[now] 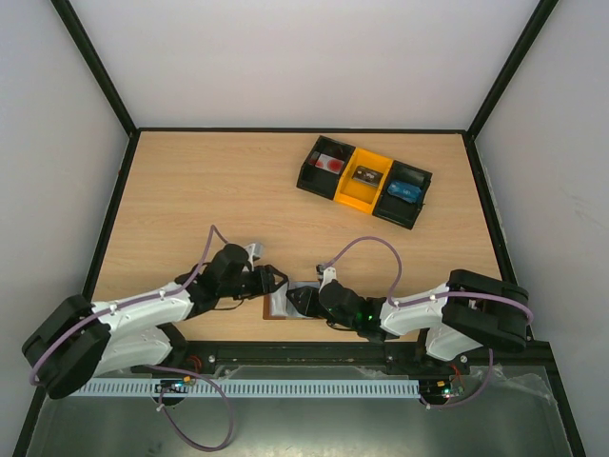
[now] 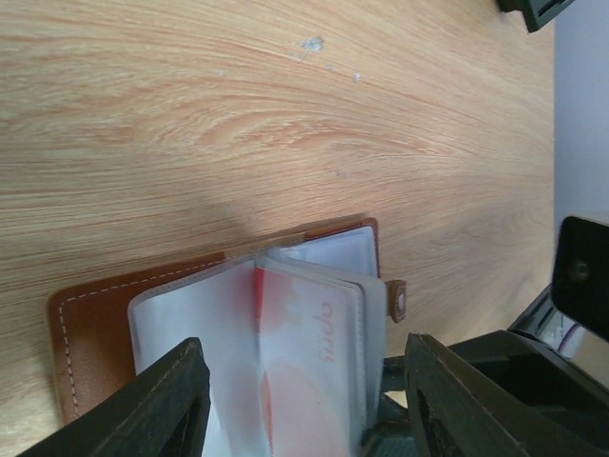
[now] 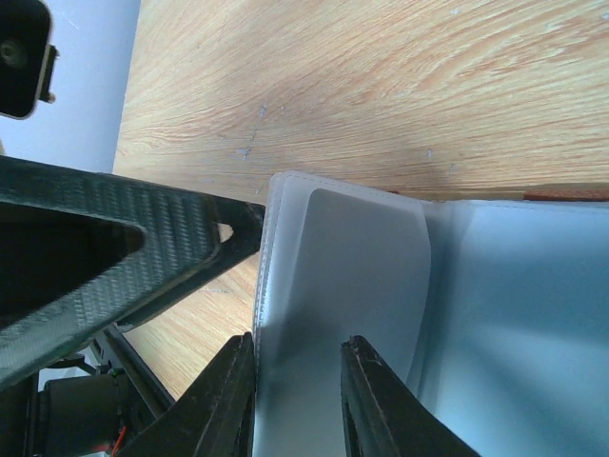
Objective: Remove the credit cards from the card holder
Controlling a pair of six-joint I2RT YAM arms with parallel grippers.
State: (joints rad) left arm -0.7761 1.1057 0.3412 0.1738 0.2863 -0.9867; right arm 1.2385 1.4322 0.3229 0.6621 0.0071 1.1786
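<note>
Item one: the card holder [image 1: 278,307] is lying open on the tabletop [image 1: 209,190], brown cover facing down and its clear plastic sleeves [image 2: 190,314] fanning upward. The credit cards [image 2: 295,381] are sitting inside those sleeves; a red-and-white one is showing through the plastic in the left wrist view. The snap tab [image 2: 398,297] is sticking out at one edge of the holder.

Item two: the left pincer [image 2: 304,341] is hovering over the holder with its jaws standing apart, straddling the stack of sleeves. A gap is showing between one finger and the sleeves, so it is released and gripping nothing.

Item three: the right pincer [image 3: 298,340] is reaching in from the holder's opposite side. Its jaws are standing narrowly apart with a sleeve leaf between them. I cannot tell whether they are clamping it.

Item four: a tray of bins [image 1: 347,197] is sitting well apart from the holder, on its far side.
</note>
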